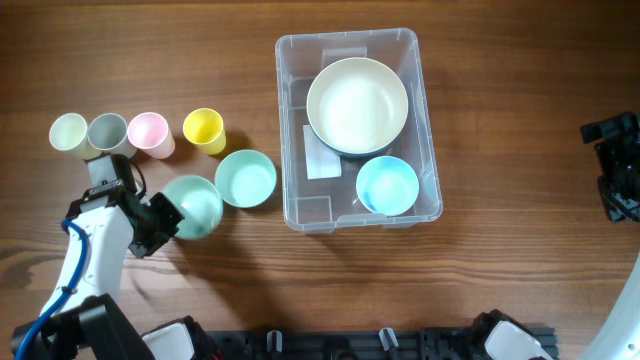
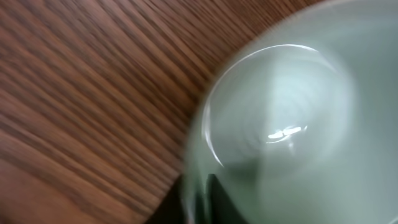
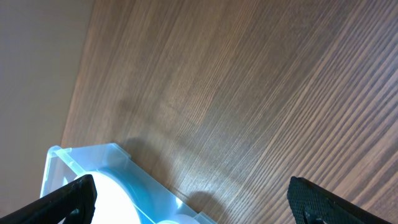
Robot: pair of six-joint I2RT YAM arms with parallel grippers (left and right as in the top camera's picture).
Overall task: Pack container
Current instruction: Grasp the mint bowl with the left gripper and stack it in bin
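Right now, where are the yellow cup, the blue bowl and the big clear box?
yellow cup (image 1: 203,127), overhead view, its open mouth.
blue bowl (image 1: 387,185), overhead view, middle of its inside.
big clear box (image 1: 310,208), overhead view, bare floor, left corner.

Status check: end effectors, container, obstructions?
Left end effector shut on mint bowl. Right end effector open. Container holds cream bowl, blue bowl. Second mint bowl toward container.

Overhead straight down; left wrist close over bowl (image 2: 280,124), right wrist oblique toward container (image 3: 84,155)
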